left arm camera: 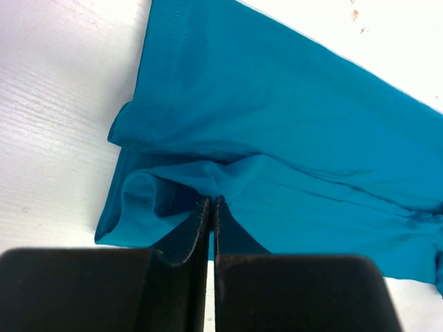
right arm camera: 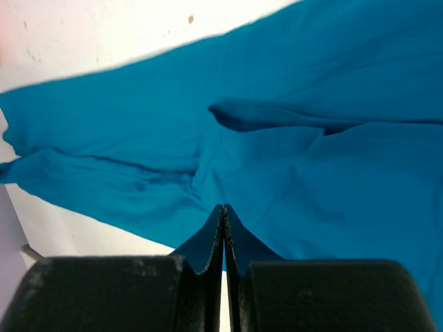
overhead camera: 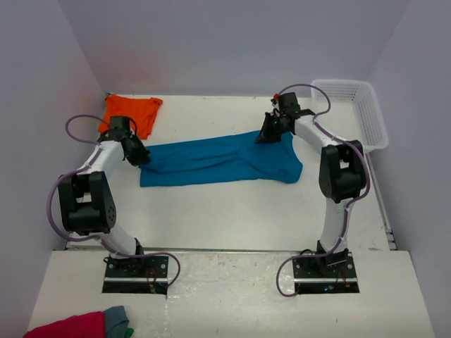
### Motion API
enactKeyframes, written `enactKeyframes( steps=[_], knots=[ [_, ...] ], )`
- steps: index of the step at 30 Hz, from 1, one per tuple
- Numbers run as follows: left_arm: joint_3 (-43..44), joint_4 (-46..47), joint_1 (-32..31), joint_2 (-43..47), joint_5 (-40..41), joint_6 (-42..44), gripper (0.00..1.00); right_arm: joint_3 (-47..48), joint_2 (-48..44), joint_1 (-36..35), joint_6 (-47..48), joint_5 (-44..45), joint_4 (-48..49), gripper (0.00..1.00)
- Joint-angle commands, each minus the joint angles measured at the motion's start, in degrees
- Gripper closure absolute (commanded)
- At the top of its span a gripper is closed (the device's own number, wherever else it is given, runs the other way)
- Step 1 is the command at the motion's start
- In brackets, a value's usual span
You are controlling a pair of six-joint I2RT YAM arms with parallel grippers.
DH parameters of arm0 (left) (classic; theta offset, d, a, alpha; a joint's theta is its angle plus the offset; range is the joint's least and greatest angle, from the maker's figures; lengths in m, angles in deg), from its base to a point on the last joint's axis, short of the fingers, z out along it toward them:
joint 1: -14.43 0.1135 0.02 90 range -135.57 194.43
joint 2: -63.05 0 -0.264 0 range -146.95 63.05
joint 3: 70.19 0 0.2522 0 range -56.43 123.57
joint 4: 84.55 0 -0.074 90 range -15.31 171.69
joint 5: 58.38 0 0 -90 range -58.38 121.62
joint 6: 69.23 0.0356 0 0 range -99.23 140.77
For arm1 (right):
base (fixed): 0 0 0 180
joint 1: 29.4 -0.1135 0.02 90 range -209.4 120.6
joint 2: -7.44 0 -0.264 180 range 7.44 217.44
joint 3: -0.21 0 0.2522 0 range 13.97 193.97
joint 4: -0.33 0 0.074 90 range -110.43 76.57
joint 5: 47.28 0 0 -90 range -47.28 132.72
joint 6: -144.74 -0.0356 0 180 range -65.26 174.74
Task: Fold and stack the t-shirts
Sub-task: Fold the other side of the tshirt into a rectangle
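- Teal t-shirt [overhead camera: 218, 163]: lies across the middle of the table [overhead camera: 225, 218], spread as a long, rumpled band running from 9 o'clock to 3 o'clock, wider at the 3 o'clock end. It is creased and partly doubled over along its length.
- Orange t-shirt [overhead camera: 130, 113]: bunched in the table's far corner at 10 o'clock, apart from the teal t-shirt and touched by neither arm.
- Left gripper [overhead camera: 143, 158]: at the 9 o'clock end of the teal t-shirt. In the left wrist view, the fingers are pressed together, clenched on a pinch of the teal cloth, which rises to the tips as a small ridge.
- Right gripper [overhead camera: 263, 138]: over the far edge of the teal t-shirt, toward 1 o'clock from its middle. In the right wrist view, the fingers are clamped tight, with the teal fabric lying smooth beneath their tips.
- White basket [overhead camera: 366, 113]: mesh-walled, at the table's 2 o'clock corner.
- Crimson-pink cloth [overhead camera: 67, 327] and grey cloth [overhead camera: 116, 320]: heaped touching each other at 7 o'clock, on the near ledge in front of the left arm's base.
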Motion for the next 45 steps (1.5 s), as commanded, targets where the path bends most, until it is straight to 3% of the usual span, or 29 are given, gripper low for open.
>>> enactKeyframes(
  steps=[1,22,40,45],
  knots=[
    [0.0,2.1,-0.3,0.3,-1.5,1.0,1.0,0.2,1.8,-2.4,-0.9,1.1,-0.3,1.0],
    [0.2,1.7,-1.1,-0.3,-0.7,0.6,1.0,-4.1,4.9,-3.8,-4.3,6.2,-3.3,1.0],
    [1.1,-0.1,-1.0,-1.3,1.5,0.7,1.0,-18.6,-4.0,-9.2,-8.1,6.1,0.0,1.0],
    [0.9,0.3,-1.0,-1.5,1.3,0.8,1.0,-21.4,-11.0,-11.8,-7.5,11.8,1.4,1.0]
  ],
)
